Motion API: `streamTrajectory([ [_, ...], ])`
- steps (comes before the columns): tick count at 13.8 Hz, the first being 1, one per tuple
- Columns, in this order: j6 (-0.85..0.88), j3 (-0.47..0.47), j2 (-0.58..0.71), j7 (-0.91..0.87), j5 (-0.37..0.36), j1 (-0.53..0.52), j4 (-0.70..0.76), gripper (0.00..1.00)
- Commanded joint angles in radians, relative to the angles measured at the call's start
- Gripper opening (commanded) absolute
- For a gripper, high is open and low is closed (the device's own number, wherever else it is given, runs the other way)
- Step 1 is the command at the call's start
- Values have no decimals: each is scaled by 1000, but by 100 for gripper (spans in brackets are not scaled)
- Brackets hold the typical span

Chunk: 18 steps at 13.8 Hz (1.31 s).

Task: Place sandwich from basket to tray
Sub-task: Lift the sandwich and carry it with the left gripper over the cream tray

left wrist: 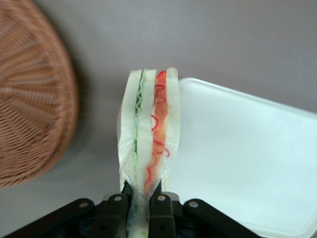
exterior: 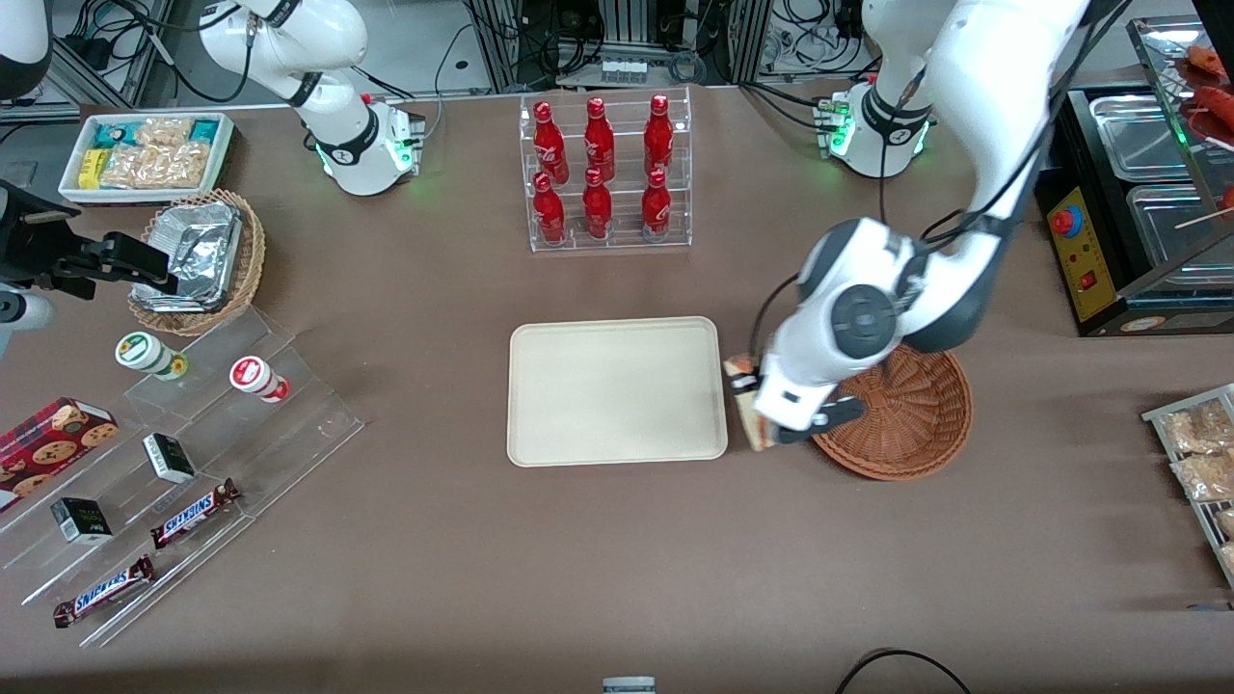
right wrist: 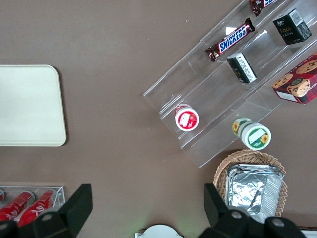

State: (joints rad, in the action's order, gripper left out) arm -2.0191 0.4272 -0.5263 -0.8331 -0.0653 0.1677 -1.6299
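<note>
On the brown table (exterior: 617, 540) the cream tray (exterior: 617, 390) lies at the centre, bare inside. At its three o'clock sits the reddish-brown wicker basket (exterior: 911, 414), its woven floor holding nothing visible. The working arm comes down over the basket's rim, and its gripper (exterior: 762, 410) hangs in the gap between basket and tray, above the table and just beside the tray's edge.

The gripper is clamped on the sandwich (left wrist: 148, 134): in the wrist view the two black fingers (left wrist: 161, 210) pinch the narrow end of the wedge from both sides, and the wedge stands straight out from them, clear of the surface. Seen from the front, the sandwich (exterior: 744, 400) shows at the nine o'clock side of the wrist, right at the tray's edge, outside the basket.

The sandwich is a slim wedge in clear wrap, with three pale bread slices, a green layer between one pair and a red-orange layer between the other.

At the tray's twelve o'clock a clear rack (exterior: 607, 173) holds six red bottles in two rows. Toward the parked arm's end, at about ten o'clock from the tray, a lighter wicker basket (exterior: 236, 275) holds crumpled silver foil, and farther from the front camera a white tray (exterior: 145, 154) carries snack packets.
</note>
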Motion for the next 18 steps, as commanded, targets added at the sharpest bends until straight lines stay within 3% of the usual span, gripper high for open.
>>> streamTrajectory([
  [1, 20, 1, -105, -59, -76, 125, 140, 0],
  [8, -7, -1, -294, -291, -238, 312, 335, 0],
  [16, -89, 2, -357, -275, -225, 316, 352, 0],
  [18, -89, 2, -359, -210, -185, 311, 352, 0],
])
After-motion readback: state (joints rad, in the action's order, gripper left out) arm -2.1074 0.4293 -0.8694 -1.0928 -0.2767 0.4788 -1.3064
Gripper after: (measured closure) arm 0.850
